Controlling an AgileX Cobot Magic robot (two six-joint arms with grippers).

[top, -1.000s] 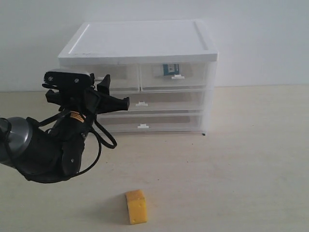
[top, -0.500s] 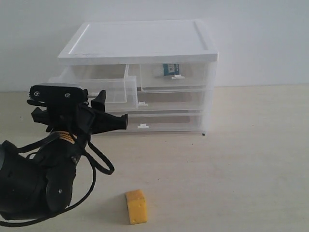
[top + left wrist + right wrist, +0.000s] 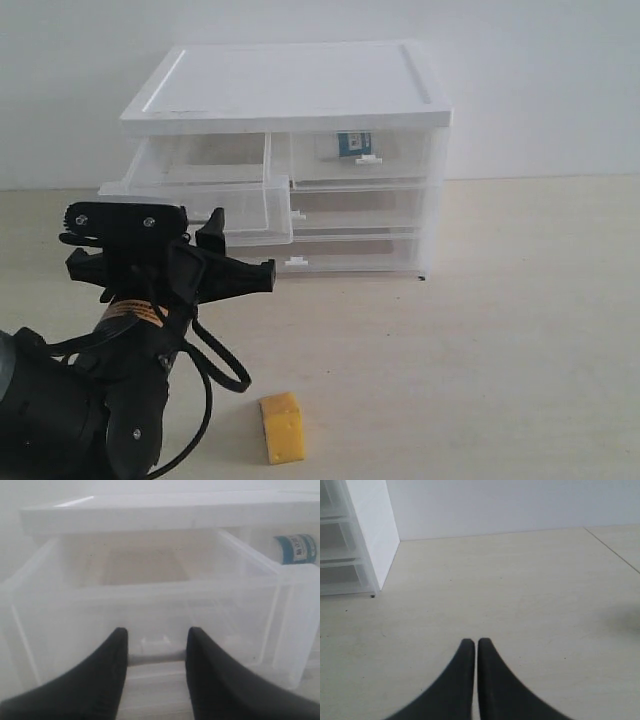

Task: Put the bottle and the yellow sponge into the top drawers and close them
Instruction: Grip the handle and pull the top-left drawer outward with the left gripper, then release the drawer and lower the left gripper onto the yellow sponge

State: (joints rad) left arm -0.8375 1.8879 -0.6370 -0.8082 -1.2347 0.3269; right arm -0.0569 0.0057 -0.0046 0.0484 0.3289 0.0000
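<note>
Right now, yellow sponge [image 3: 282,428]: on the tabletop [image 3: 480,330], well in front of the open, empty left top drawer [image 3: 250,212].
handling: looks light, squashy foam; I'd pinch its long sides.
bottle [image 3: 353,143]: inside the shut right top drawer [image 3: 405,150].
left gripper [image 3: 156,632]: part-open, around the left top drawer's handle.
right gripper [image 3: 472,644]: pinched closed, empty.

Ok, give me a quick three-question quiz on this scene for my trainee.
1. True or false: the sponge lies inside the open left drawer.
2. Where is the bottle? A) beside the sponge B) in the shut right drawer C) in the open left drawer
3. Fill in: the right gripper is ____ (open/shut).
Key: 1 false, it lies on the table; 2 B; 3 shut.
</note>
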